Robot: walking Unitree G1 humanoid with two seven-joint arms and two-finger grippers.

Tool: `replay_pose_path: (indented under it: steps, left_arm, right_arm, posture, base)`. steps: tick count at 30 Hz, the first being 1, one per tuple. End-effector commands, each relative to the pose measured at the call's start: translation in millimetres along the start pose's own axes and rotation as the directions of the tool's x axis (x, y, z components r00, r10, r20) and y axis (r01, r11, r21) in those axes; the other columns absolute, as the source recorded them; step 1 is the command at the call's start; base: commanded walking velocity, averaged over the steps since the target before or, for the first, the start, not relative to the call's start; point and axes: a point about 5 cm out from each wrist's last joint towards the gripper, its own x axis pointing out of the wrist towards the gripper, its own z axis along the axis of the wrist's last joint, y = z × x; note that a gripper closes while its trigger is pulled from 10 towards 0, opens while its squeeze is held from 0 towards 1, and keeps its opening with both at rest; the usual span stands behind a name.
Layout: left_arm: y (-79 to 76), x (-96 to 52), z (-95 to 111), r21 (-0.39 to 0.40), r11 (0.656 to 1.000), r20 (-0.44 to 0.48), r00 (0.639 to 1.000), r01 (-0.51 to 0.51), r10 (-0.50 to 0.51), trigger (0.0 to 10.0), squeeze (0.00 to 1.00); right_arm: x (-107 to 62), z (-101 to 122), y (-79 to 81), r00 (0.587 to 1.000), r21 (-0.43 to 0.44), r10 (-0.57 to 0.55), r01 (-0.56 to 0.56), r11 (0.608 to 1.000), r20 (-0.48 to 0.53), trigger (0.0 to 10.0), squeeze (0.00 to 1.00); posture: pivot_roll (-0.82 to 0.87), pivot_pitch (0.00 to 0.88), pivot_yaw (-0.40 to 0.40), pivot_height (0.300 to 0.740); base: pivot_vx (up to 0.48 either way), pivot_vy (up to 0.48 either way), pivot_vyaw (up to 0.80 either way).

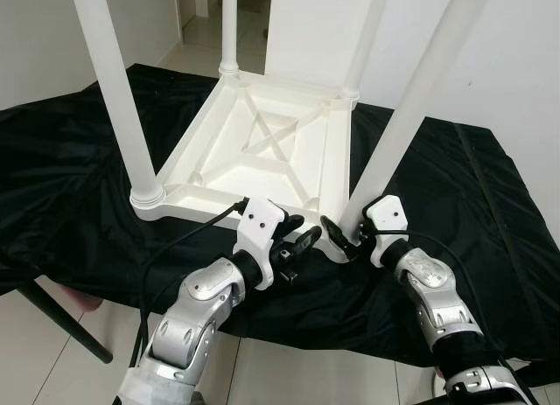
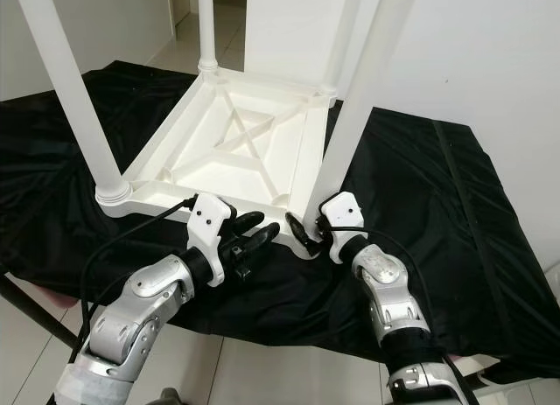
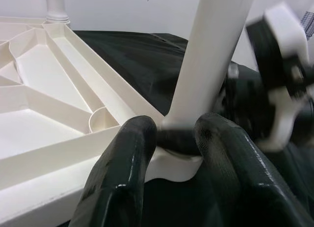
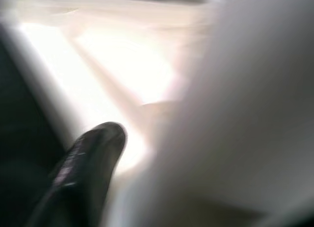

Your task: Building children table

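The white table (image 1: 262,143) lay upside down on a black cloth (image 1: 79,195), legs up, so the near-corner leg (image 1: 411,116) could be seated. The right gripper (image 1: 343,236) clasped that leg's base, seemingly to twist or steady it; the left gripper (image 1: 302,239) hovered beside the corner, fingers (image 3: 122,173) parted, holding nothing. Behind the table rose a pale wall (image 1: 516,46) and a tiled floor (image 1: 197,51).

We lose all four legs (image 1: 118,108) past the top edge, above the tabletop (image 1: 262,143). The right wrist view is blurred white; one finger (image 4: 83,173) shows, so we cannot tell the right gripper's (image 1: 343,239) jaws.
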Motion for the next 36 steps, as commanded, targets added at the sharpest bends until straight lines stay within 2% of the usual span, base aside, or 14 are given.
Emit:
replay_pose_path:
  steps: [1,5,11,19,25,26,27,28,29,30,33,34,35,36]
  left_arm:
    - [0.0,1.9,-3,-0.002,1.0,-0.01,1.0,0.002,-0.002,10.0,0.0]
    - [0.2,1.9,-2,-0.001,1.0,-0.009,1.0,0.001,-0.001,10.0,0.0]
    - [0.4,1.6,-2,0.0,1.0,-0.007,1.0,-0.001,0.001,10.0,0.0]
    - [-0.8,0.4,-2,-0.005,1.0,-0.009,1.0,0.001,-0.001,10.0,0.0]
    - [-2.1,-0.3,-3,-0.009,1.0,-0.009,1.0,0.001,-0.001,10.0,0.0]
    - [-3.0,-0.4,-3,-0.011,1.0,-0.01,1.0,0.002,-0.002,10.0,0.0]
    - [-3.0,-0.4,-3,-0.011,1.0,-0.01,1.0,0.002,-0.002,10.0,0.0]
    - [-3.8,-0.4,-4,-0.013,1.0,-0.011,1.0,0.003,-0.004,10.0,0.0]
    - [-3.8,-0.4,-4,-0.013,1.0,-0.011,1.0,0.003,-0.004,10.0,0.0]
    - [-4.3,-0.5,-4,-0.015,1.0,-0.011,1.0,0.006,-0.006,10.0,0.0]
    - [-4.8,-0.6,-4,-0.016,1.0,-0.012,1.0,0.007,-0.007,10.0,0.0]
    - [-5.0,-0.8,-4,-0.017,1.0,-0.011,1.0,0.008,-0.009,10.0,0.0]
    - [-5.0,-0.8,-4,-0.017,1.0,-0.011,1.0,0.008,-0.009,10.0,0.0]
    - [-5.5,-0.7,-5,-0.018,1.0,-0.012,1.0,0.01,-0.011,10.0,0.0]
  right_arm:
    - [1.1,-3,3.8,0.998,0.006,0.067,-0.067,0.998,-0.018,0.0,0.0]
    - [0.9,-5,5.1,0.996,0.014,0.086,-0.086,0.996,-0.021,0.0,0.0]
    - [-1.9,-12,3.8,0.996,0.111,0.087,-0.085,0.99,-0.007,0.0,0.0]
    - [-6.2,-11,-5.6,0.992,0.287,-0.118,0.098,0.953,0.053,0.0,0.0]
    - [-6.1,-10,-2.3,0.974,0.336,-0.222,0.194,0.922,0.045,0.0,0.0]
    - [-5.8,-10,0.4,0.956,0.346,-0.291,0.264,0.9,0.027,0.0,0.0]
    - [-5.8,-10,0.4,0.956,0.346,-0.291,0.264,0.9,0.027,0.0,0.0]
    - [-5.4,-12,2.9,0.926,0.358,-0.377,0.356,0.863,-0.01,0.0,0.0]
    - [-5.4,-12,2.9,0.926,0.358,-0.377,0.356,0.863,-0.01,0.0,0.0]
    - [-5.2,-14,4.9,0.893,0.363,-0.448,0.433,0.825,-0.046,0.0,0.0]
    - [-5.5,-15,5.8,0.858,0.356,-0.507,0.5,0.789,-0.082,0.0,0.0]
    - [-6.1,-18,5.7,0.813,0.332,-0.567,0.576,0.747,-0.134,0.0,0.0]
    - [-6.1,-18,5.7,0.813,0.332,-0.567,0.576,0.747,-0.134,0.0,0.0]
    - [-6.2,-26,7.2,0.734,0.255,-0.635,0.679,0.688,-0.241,0.0,0.0]
  posture:
    - [0.11,0.003,-0.062,0.74]
    - [0.11,0.003,-0.062,0.74]
    - [0.12,0.003,-0.062,0.74]
    - [0.12,0.015,-0.067,0.74]
    - [0.12,0.017,-0.069,0.74]
    - [0.12,0.018,-0.07,0.74]
    - [0.12,0.018,-0.07,0.74]
    - [0.12,0.017,-0.07,0.74]
    - [0.12,0.017,-0.07,0.74]
    - [0.12,0.017,-0.074,0.74]
    - [0.12,0.018,-0.073,0.74]
    - [0.12,0.019,-0.077,0.74]
    - [0.12,0.019,-0.077,0.74]
    - [0.12,0.017,-0.076,0.74]
  base:
    - [0.0,0.0,0.0]
    - [0.0,0.0,0.0]
    - [0.0,0.0,0.0]
    - [0.0,0.0,0.0]
    - [0.0,0.0,0.0]
    - [0.0,0.0,0.0]
    - [0.0,0.0,0.0]
    - [0.0,0.0,0.0]
    - [0.0,0.0,0.0]
    - [0.0,0.0,0.0]
    - [0.0,0.0,0.0]
    - [0.0,0.0,0.0]
    - [0.0,0.0,0.0]
    - [0.0,0.0,0.0]
